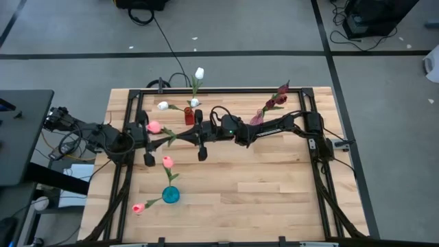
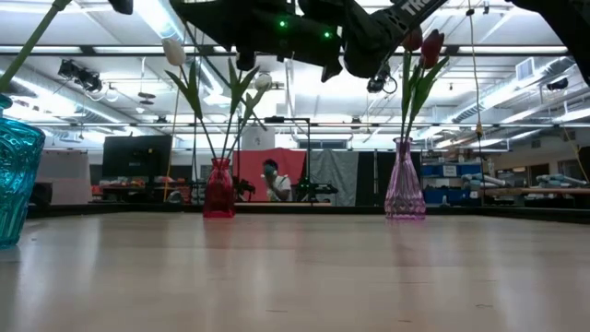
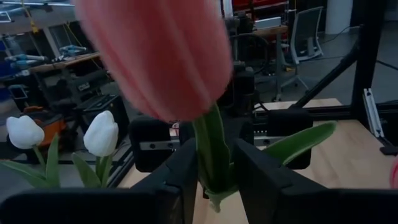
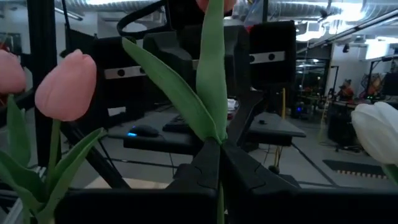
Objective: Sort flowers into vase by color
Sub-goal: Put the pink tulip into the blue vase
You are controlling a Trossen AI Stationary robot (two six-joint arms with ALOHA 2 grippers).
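Observation:
A pink tulip, head (image 1: 153, 127) and green stem (image 1: 180, 135), hangs in the air between my two grippers above the table's left part. My left gripper (image 1: 145, 129) is shut on it at the head end, my right gripper (image 1: 199, 132) at the other end. A red vase (image 1: 188, 115) with white tulips (image 1: 199, 73) stands at the far edge. A clear purple vase (image 1: 257, 118) beside it holds maroon tulips (image 1: 280, 96). Near the front stands a blue vase (image 1: 170, 195) with two pink tulips (image 1: 167, 162). My left gripper pinches the stem just below the pink head (image 3: 213, 163) between its two fingers (image 3: 177, 180), coming level from the table's left. The head (image 3: 155, 56) sits close above the fingers, clear of the table. My right gripper pinches the stem where a long leaf branches off (image 4: 214, 134), between its closed fingertips (image 4: 205, 165), level from the table's right. The stem (image 4: 211, 68) runs on from the fingertips toward the left gripper, lifted clear.
A black frame (image 1: 219, 90) borders the wooden table. In the low view the blue vase (image 2: 14, 175) stands near at the left, the red vase (image 2: 219, 189) and purple vase (image 2: 404, 184) farther back. A person (image 2: 270, 180) sits in the room beyond the table.

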